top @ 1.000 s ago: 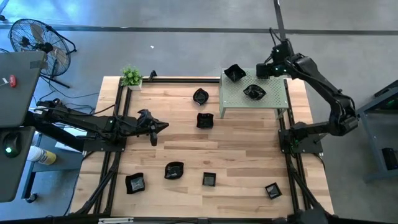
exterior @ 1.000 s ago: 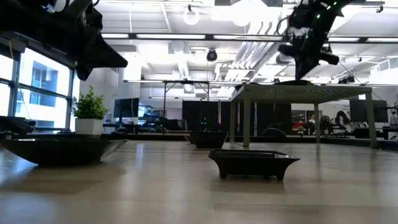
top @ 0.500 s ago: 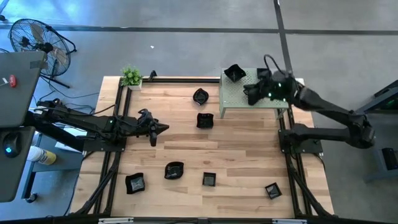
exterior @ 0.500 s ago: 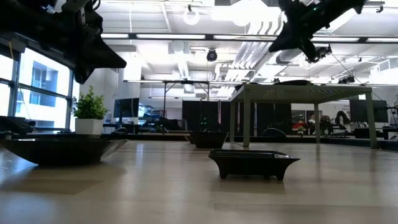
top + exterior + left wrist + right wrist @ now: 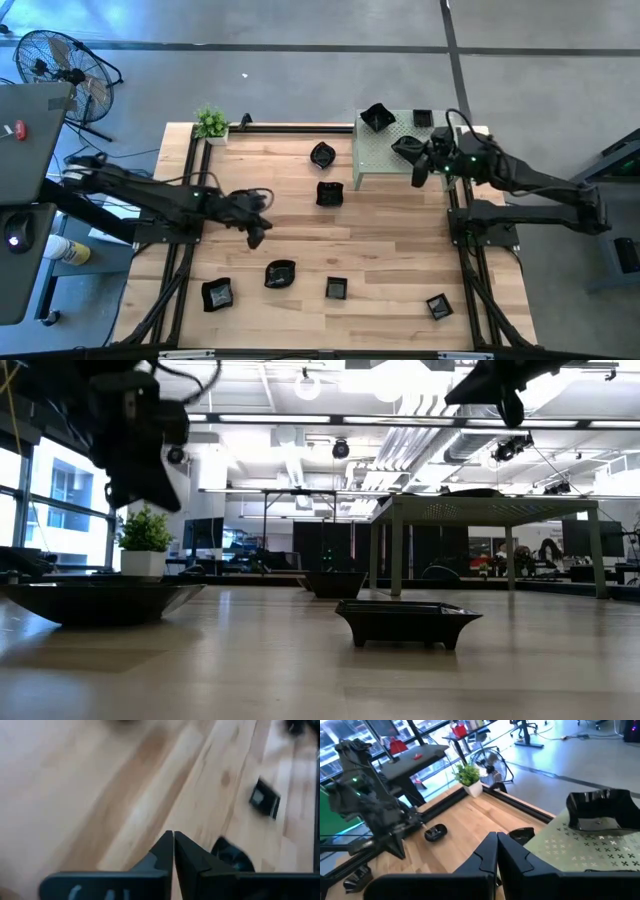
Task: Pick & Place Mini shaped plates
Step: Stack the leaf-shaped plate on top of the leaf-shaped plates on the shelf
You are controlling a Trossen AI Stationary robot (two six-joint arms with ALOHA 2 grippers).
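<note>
The wooden tabletop [image 5: 390,240] fills the middle of the high view, framed by dark rails. At its far right corner stands a pale green perforated stand [image 5: 385,160], which carries three small black plates [image 5: 376,117]: one at its far left corner, one small square at its far edge, and one near the middle just beside the right tool. More black plates lie spread on the wood: two near the stand's left side, one behind the other, and four along the near edge, well apart from each other. A small potted plant [image 5: 211,123] sits at the far left corner. The left arm reaches in from the left, its left tool [image 5: 257,237] hanging over bare wood above the left half, fingers pressed together and holding nothing. The right arm stretches in from the right, its right tool [image 5: 418,170] over the stand's right part, fingers together and empty, beside the middle plate there.
</note>
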